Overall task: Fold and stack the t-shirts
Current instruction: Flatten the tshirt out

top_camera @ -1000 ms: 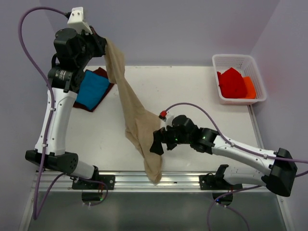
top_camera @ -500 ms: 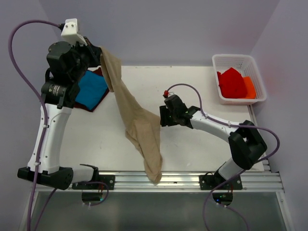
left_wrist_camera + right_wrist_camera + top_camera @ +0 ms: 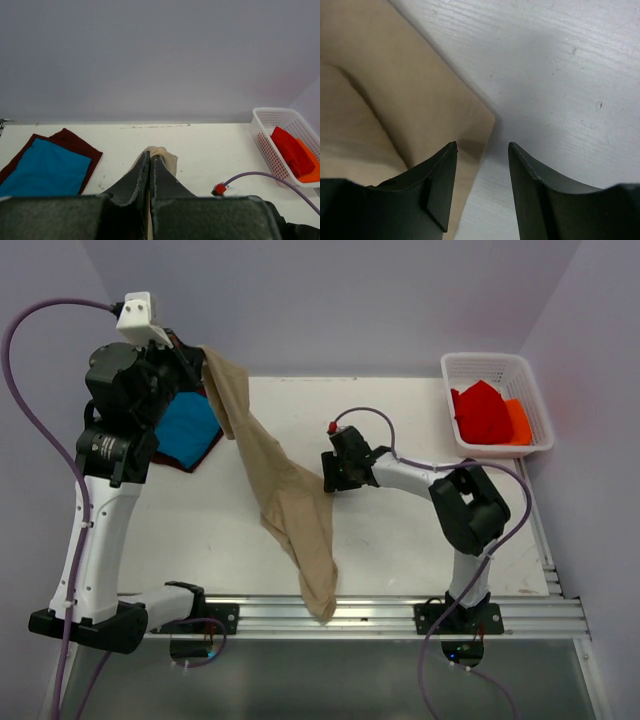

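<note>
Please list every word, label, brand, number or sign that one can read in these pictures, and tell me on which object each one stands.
No text can be read in any view.
black joint housing of the left arm: faint pale marks, too small to read.
tan t-shirt, blue t-shirt, maroon t-shirt, white basket: plain, no print or label visible.

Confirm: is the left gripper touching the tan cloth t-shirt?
Touching. The left wrist view shows the left gripper pinched shut on a bunch of the tan cloth t-shirt; the top view shows the shirt hanging from it.
</note>
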